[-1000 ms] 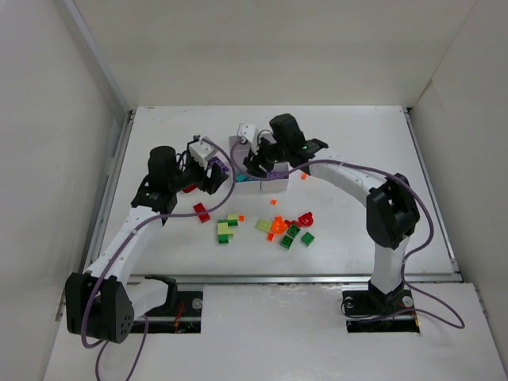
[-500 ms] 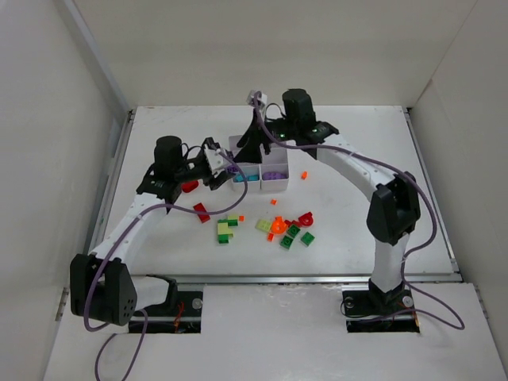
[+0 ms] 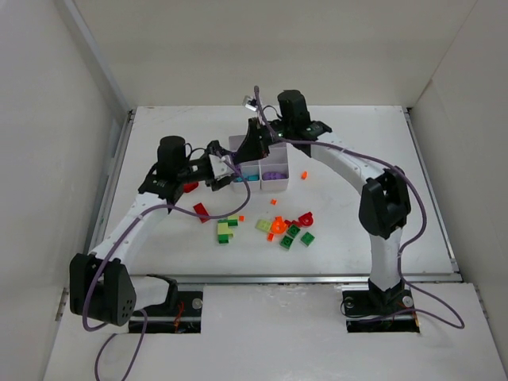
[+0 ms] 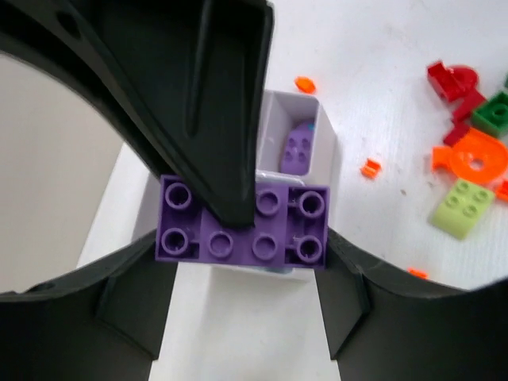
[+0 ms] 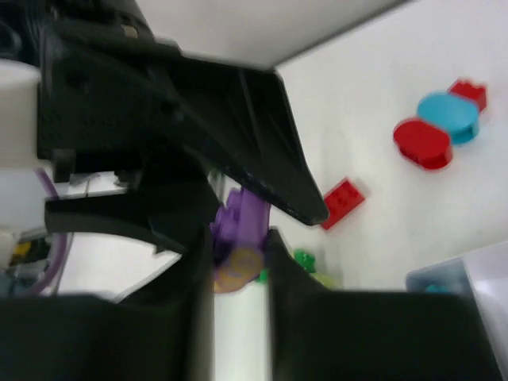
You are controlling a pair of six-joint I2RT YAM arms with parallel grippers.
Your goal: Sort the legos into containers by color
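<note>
purple 2x4 brick (image 4: 238, 242): held above the bench (image 3: 357, 159), just beside the white compartment box (image 4: 327, 151) | left gripper (image 4: 242, 268): pinching the brick's short ends | right gripper (image 5: 238, 262): fingers pressed on the same brick, view blurred | loose bricks (image 3: 286, 226): scattered near the box

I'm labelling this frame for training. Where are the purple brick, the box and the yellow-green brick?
purple brick (image 4: 262, 242), left wrist view, on its studded top.
box (image 4: 328, 159), left wrist view, on its right outer wall.
yellow-green brick (image 4: 460, 210), left wrist view, on its studded top.
</note>
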